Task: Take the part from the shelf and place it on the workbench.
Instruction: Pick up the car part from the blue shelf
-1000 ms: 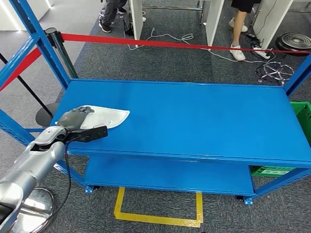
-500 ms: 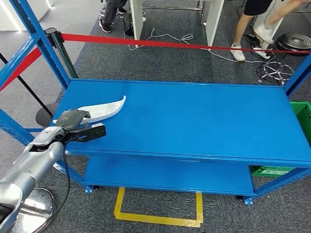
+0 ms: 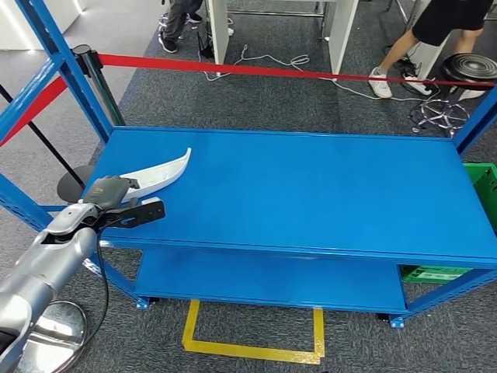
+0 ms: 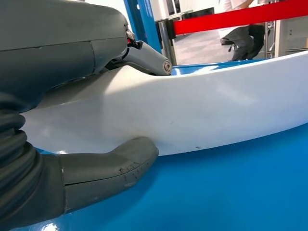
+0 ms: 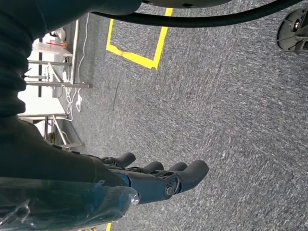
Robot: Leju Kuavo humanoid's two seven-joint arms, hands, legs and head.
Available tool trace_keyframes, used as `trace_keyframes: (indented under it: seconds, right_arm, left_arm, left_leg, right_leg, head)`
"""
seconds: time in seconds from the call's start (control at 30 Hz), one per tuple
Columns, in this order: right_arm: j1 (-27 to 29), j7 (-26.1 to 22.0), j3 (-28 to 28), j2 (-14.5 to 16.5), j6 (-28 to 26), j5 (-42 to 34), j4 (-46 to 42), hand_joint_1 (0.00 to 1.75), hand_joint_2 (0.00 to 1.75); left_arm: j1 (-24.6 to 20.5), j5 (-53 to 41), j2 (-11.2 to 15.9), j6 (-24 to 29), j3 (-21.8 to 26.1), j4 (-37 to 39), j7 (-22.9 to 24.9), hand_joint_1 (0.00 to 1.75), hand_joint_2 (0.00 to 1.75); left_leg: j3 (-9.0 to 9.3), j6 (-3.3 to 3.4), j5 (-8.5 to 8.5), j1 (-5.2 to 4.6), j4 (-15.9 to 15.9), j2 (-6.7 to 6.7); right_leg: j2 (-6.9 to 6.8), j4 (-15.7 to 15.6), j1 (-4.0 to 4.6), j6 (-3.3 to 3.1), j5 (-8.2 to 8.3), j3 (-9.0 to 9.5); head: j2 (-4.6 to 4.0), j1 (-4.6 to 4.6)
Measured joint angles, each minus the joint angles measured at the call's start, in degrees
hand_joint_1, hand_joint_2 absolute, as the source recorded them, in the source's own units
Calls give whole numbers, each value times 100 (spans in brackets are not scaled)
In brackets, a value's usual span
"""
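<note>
The white curved part [image 3: 163,172] stands tilted on its edge over the left end of the blue shelf [image 3: 304,194]. My left hand [image 3: 115,196] grips its near end at the shelf's front left corner. In the left wrist view the thick thumb [image 4: 109,168] presses one face of the part [image 4: 203,110] and a dark finger [image 4: 145,55] lies against the other. In the right wrist view my right hand [image 5: 160,180] hangs over grey carpet, fingers stretched out and apart, holding nothing.
Blue shelf uprights [image 3: 64,66] rise at the left, and another [image 3: 477,116] at the right. A red barrier tape [image 3: 281,72] runs behind the shelf. A green crate [image 3: 484,186] sits at the right end. Yellow floor tape [image 3: 251,350] marks the front. A person's legs [image 3: 410,54] move at the back.
The part has tipped from lying flat up onto its edge. My left hand has drawn it a little toward the shelf's left front corner. A person at the back walked right.
</note>
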Motion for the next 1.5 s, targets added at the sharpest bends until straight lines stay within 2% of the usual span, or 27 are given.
trace_keyframes:
  seconds: [0.7,0.97,1.2,1.33,1.5]
  right_arm:
    - [0,-20,0,0,-2,8,0,0,175]
    - [-1,-20,0,0,0,16,0,0,175]
    - [-5,-17,0,0,-4,50,0,0,175]
    - [-1,-16,0,0,-38,68,0,0,175]
    - [-2,-1,0,0,-100,61,0,0,175]
  left_arm:
    - [26,-36,53,8,57,-4,0,175,175]
    - [275,100,-12,355,332,-301,-88,175,175]
    - [891,714,-357,685,910,-1190,-412,175,175]
    - [1418,2116,-748,654,1407,-2028,-1038,175,175]
    - [2046,3518,-1250,381,1732,-3229,-1109,175,175]
  left_leg:
    - [2,4,5,0,0,0]
    - [2,4,4,0,0,0]
    - [-3,6,3,-3,0,1]
    - [-4,9,1,-7,1,1]
    - [-11,11,0,-7,1,0]
  right_leg:
    - [-1,0,0,2,2,3]
    - [0,0,-1,2,2,0]
    - [3,-4,-4,3,2,-3]
    - [2,-5,-7,5,3,-5]
    - [-1,-7,-8,5,2,-8]
  head:
    - [0,0]
    - [0,-1]
    - [0,0]
    - [0,-1]
    - [0,0]
